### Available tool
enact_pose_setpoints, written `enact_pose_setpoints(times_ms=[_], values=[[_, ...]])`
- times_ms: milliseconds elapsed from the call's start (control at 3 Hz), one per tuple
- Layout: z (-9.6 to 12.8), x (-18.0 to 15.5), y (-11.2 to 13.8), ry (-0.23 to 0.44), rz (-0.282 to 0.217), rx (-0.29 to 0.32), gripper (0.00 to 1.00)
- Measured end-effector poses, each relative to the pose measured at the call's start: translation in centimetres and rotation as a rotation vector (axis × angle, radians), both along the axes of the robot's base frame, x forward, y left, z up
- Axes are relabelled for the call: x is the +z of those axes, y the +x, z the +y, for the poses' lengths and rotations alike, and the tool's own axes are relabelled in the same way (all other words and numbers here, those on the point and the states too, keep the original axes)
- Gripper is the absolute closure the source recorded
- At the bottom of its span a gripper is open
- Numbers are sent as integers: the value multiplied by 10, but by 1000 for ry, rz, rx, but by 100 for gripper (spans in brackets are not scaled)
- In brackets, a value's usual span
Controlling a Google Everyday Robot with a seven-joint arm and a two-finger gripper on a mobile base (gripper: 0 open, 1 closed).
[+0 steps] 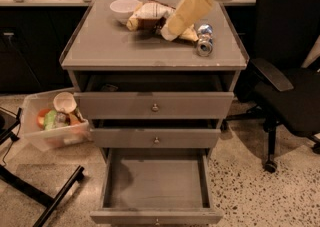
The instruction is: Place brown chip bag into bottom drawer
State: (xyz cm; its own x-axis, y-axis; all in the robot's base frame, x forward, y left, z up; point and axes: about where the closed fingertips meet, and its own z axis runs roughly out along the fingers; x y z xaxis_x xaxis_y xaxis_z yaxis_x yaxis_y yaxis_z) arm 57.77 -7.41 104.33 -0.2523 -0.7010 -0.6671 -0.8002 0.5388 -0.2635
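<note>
The brown chip bag (pixel 146 13) lies crumpled on the grey cabinet top (pixel 115 46), just right of a white bowl (pixel 123 8). My arm reaches in from the upper right, and its cream-coloured end with the gripper (pixel 168 31) sits over the right half of the bag, hiding that part. The bottom drawer (pixel 155 186) is pulled out at the foot of the cabinet, and its grey tray holds nothing. The two drawers above it are slightly ajar.
A crushed silver-blue can (pixel 204 41) lies on the top, right of the bag. A clear plastic bin (pixel 54 123) with a cup and other items stands on the floor at left. A black office chair (pixel 290 86) stands at right. A black metal leg (pixel 45 198) crosses the floor at lower left.
</note>
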Motion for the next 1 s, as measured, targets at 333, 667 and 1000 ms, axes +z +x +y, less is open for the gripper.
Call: enact_pose_setpoints(times_ms=[333,667,1000], values=[[0,0,-1,-2,2,1,0],[-2,1,-1,18,-4,-28,0],[6,-20,24,38,-14,-86,0]])
